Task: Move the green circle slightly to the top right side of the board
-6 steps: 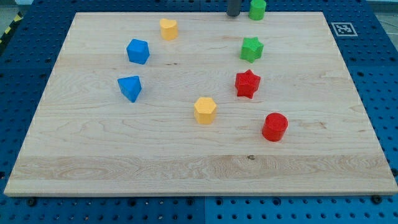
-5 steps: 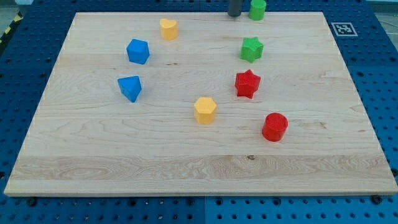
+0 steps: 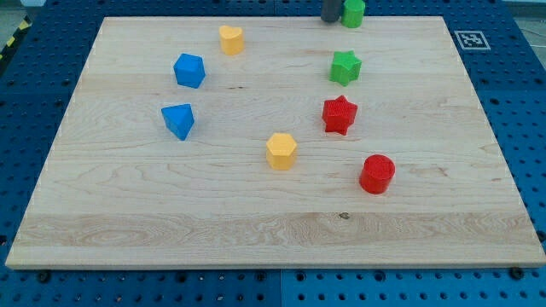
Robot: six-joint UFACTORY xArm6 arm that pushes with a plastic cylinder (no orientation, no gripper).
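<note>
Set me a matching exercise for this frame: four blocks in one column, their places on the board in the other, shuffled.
Blocks:
1. green circle
2. red circle
3. yellow hexagon
4. blue cube

Places:
A. near the board's middle
B. top edge, just right of my tip
C. upper left part
D. lower right, below the red star

Pairs: 1-B, 2-D, 3-A, 4-C

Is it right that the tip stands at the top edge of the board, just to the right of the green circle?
Not quite. The camera view shows my tip at the top edge of the board, but just to the left of the green circle, not to its right. The two look very close or touching; I cannot tell which.
</note>
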